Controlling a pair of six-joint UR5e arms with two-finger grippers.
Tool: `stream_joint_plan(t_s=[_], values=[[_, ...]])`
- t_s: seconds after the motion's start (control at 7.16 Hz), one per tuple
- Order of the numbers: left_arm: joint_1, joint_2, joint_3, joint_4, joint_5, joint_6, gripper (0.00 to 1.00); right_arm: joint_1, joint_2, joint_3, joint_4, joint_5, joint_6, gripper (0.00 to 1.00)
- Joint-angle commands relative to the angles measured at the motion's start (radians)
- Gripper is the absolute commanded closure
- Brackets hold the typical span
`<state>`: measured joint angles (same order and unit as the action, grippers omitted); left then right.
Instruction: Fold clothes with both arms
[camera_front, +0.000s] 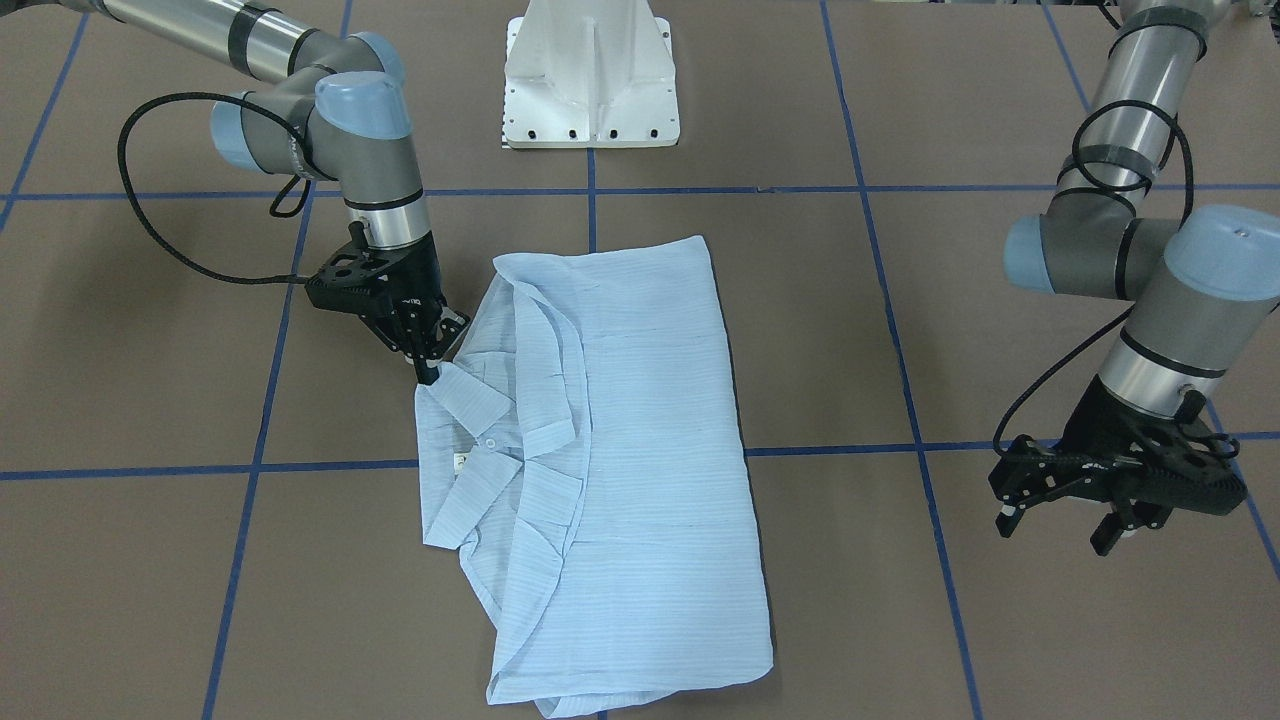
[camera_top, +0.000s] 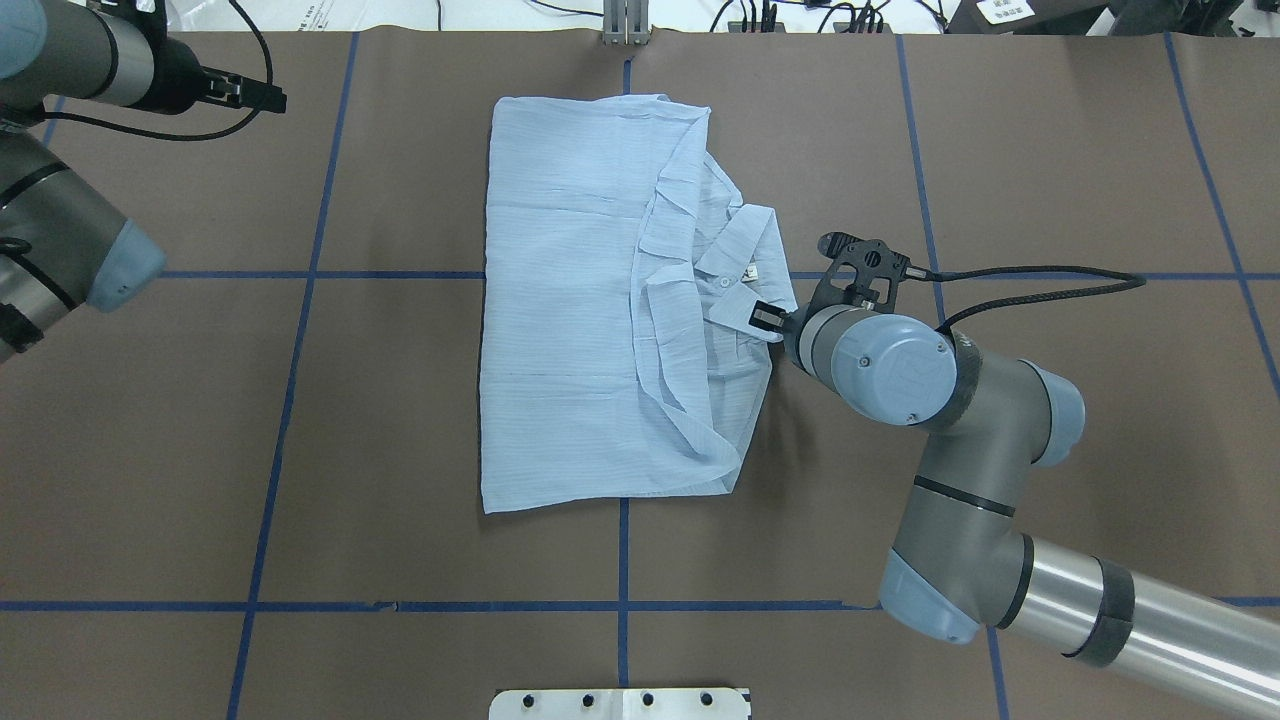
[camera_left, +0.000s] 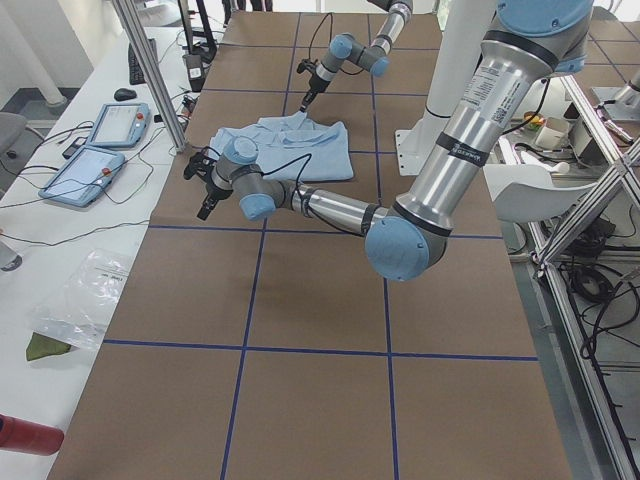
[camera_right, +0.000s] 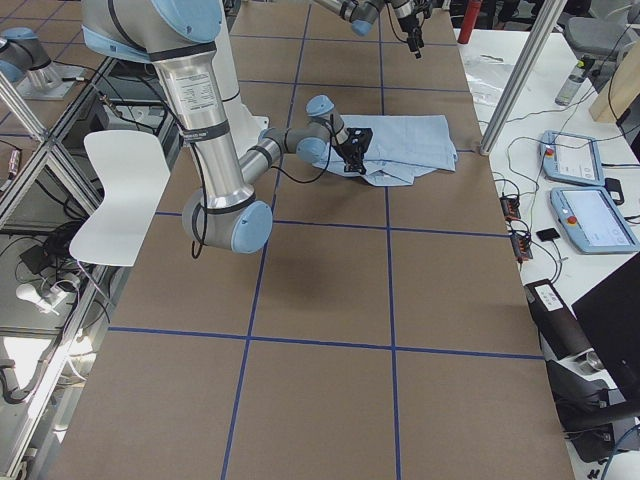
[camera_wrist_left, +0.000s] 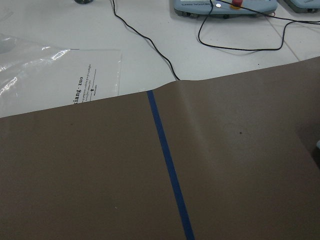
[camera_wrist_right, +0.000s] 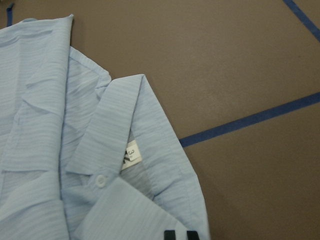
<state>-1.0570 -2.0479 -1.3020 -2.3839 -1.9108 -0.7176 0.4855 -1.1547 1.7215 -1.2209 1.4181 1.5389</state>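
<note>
Black left pincer (camera_front: 1055, 530) hangs above bare table (camera_top: 400, 420) at the robot's far left. It is well apart from the shirt (camera_top: 570, 300). Its fingers stand apart and hold nothing. The left wrist view shows brown covering, one line of blue tape (camera_wrist_left: 167, 165) and part of the white bench with things on it.

Position of the garment: the shirt lies flat at the middle of the table, folded into a long panel. Its long axis runs from the robot's side to the operators' side. The smooth folded edge faces the robot's left. The collar (camera_wrist_right: 112, 125) and the loose, layered edges face the robot's right.

The right pincer (camera_front: 430, 372) is at that right-hand edge, tips down and touching the collar. Its jaws are drawn almost together, and they appear to pinch the collar cloth. The cloth is not raised. From this pincer the whole shirt lies toward the robot's left, across its short axis.

Judgement: the right arm is the nearer arm by far. A fold across the long axis needs a second hold, so the left arm would first have to cross to the shirt.

Surface: brown matte covering, divided into squares by the tape, with the white pedestal base (camera_front: 590, 80) at the robot's side.

Room: a white bench beyond the table carries teach pendants (camera_left: 108, 125), cables and a clear plastic bag (camera_wrist_left: 45, 65).
</note>
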Motion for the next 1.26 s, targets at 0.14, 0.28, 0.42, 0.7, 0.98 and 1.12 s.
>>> stream_joint_plan(t_s=[0.14, 0.28, 0.42, 0.7, 0.98, 1.12], values=[[0.000, 0.000, 0.001, 0.000, -0.004, 0.000, 0.00, 0.004, 0.238, -0.014, -0.252, 0.051, -0.116, 0.00], [0.000, 0.000, -0.002, 0.000, -0.005, 0.000, 0.00, 0.002, 0.284, -0.034, -0.259, 0.050, -0.129, 0.00], [0.002, 0.002, -0.012, 0.000, -0.007, 0.000, 0.00, 0.001, 0.309, -0.040, -0.265, 0.045, -0.132, 0.00], [0.003, 0.011, -0.014, 0.000, -0.007, -0.002, 0.00, 0.013, 0.349, -0.034, -0.347, 0.058, -0.368, 0.00], [0.003, 0.015, -0.014, -0.003, -0.007, 0.000, 0.00, 0.019, 0.299, -0.037, -0.136, 0.059, -0.548, 0.00], [0.003, 0.015, -0.014, -0.003, -0.008, 0.000, 0.00, 0.016, 0.308, -0.055, -0.225, 0.070, -0.584, 0.00]])
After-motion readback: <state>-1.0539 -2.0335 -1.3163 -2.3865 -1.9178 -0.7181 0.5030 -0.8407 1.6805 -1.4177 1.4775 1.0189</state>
